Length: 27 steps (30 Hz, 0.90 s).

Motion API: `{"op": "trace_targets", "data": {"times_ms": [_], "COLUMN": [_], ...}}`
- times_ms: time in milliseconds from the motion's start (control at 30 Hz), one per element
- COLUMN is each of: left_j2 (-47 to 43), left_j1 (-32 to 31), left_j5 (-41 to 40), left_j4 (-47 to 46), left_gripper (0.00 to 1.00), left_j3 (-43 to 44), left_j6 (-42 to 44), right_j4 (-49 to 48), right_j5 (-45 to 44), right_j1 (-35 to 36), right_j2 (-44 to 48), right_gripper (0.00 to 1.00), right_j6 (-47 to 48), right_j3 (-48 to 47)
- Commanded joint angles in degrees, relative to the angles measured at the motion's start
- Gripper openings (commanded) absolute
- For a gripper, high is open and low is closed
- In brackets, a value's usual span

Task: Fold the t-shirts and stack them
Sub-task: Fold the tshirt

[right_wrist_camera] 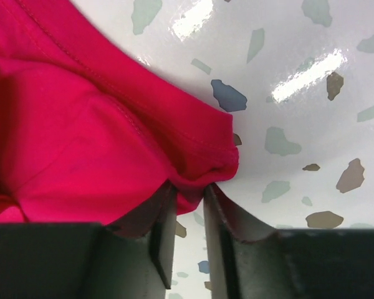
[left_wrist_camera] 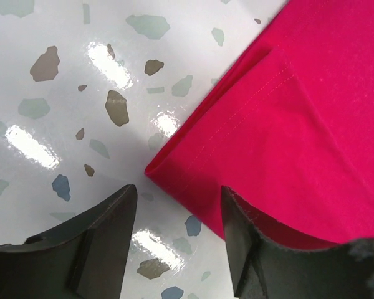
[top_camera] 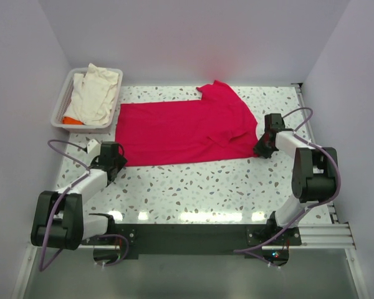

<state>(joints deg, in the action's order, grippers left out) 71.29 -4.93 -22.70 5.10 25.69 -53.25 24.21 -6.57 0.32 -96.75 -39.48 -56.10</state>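
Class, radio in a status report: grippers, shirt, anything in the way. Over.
Left gripper open at red t-shirt corner. Right gripper pinching its far corner. Cream t-shirt in tray, aside.

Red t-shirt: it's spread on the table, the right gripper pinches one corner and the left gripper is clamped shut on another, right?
Not quite. The left gripper isn't clamped shut: the left wrist view shows its jaws open, a corner of the red t-shirt at their mouth. It does lie spread on the table, the right gripper pinching another corner.

Matt red cloth t-shirt [top_camera: 174, 134]; glossy, smooth speckled table [top_camera: 206, 184]; white plastic tray [top_camera: 62, 99].
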Motion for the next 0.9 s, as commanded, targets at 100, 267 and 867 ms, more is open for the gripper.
{"op": "trace_targets", "data": {"times_ms": [100,267,867], "left_j2": [3.24,4.30,-8.77], "left_j1": [0.36,0.36,0.36], "left_j5": [-1.38,-2.87,-6.48], "left_j4": [-0.97,0.78,17.20], "left_gripper": [0.51,0.25,0.00], "left_j3": [2.16,4.54,6.30], "left_j6": [-1.68,-1.68,-0.88], "right_j4": [-0.39,2.16,16.04], "right_j5": [-0.73,-2.22,-7.85], "right_j1": [-0.14,-0.14,-2.07], "right_j2": [0.16,1.12,13.69], "right_gripper": [0.11,0.00,0.00], "right_j6": [-0.42,0.81,0.99], "right_j3": [-2.00,-3.14,0.98]}}
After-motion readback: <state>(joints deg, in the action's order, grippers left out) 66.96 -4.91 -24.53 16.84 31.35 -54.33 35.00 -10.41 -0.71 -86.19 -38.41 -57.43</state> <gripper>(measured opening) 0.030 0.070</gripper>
